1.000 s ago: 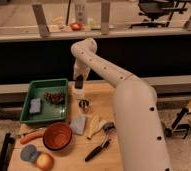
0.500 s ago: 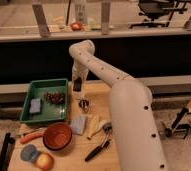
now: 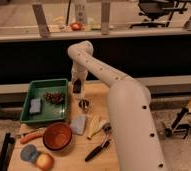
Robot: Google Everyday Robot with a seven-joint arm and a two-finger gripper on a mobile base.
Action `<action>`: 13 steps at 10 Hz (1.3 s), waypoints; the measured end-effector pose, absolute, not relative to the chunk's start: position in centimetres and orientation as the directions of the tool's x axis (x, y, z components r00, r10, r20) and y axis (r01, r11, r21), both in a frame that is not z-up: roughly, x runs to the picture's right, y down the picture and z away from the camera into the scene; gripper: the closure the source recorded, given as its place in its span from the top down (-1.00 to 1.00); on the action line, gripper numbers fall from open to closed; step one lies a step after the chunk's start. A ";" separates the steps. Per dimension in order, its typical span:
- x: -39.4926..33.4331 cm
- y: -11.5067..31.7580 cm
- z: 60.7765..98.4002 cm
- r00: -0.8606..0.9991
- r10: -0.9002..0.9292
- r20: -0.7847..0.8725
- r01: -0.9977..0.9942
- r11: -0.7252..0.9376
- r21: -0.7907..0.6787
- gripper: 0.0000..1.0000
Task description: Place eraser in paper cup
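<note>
The gripper is empty, hanging just above the far edge of the wooden table [image 3: 73,159], at 12 o'clock from the tabletop's middle. The jaws are opening.

The robot arm [image 3: 124,105] covers the whole right side of the table, so the right edge is hidden. The far edge runs just behind the gripper, with a dark wall beyond. Bare wood shows in a wide area right of the gripper, between the objects and at the near edge.

A green tray [image 3: 29,90] fills the left, at 9 o'clock from the gripper, its rim just beside it; a grey-blue sponge [image 3: 35,105] lies inside. An orange bowl [image 3: 57,136] sits at 7 o'clock. A black-handled utensil [image 3: 98,150] lies at 5 o'clock, near the front.

At 6 o'clock, a grey block [image 3: 79,124] touches a pale cream shape, apparently the paper cup [image 3: 94,125] lying on its side (I cannot see its rim clearly). A small shiny metal object [image 3: 83,104] stands directly below the gripper, between it and the cup.
</note>
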State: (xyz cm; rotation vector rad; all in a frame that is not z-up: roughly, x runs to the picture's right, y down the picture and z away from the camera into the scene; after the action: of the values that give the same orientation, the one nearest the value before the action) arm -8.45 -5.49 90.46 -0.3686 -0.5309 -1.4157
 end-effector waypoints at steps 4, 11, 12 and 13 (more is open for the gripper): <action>-7.3 -5.2 90.6 0.110 -0.823 0.557 0.985 0.164 0.048 0.16; -7.7 -5.3 91.0 0.099 -0.816 0.570 0.985 0.160 0.057 0.60; -7.6 -5.3 91.0 0.097 -0.814 0.572 0.986 0.157 0.056 0.60; -7.6 -5.3 91.1 0.096 -0.814 0.573 0.986 0.156 0.056 0.60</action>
State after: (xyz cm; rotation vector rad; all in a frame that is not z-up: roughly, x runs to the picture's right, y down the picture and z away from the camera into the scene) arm -7.63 -5.27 91.06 -0.3868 -0.5445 -1.3834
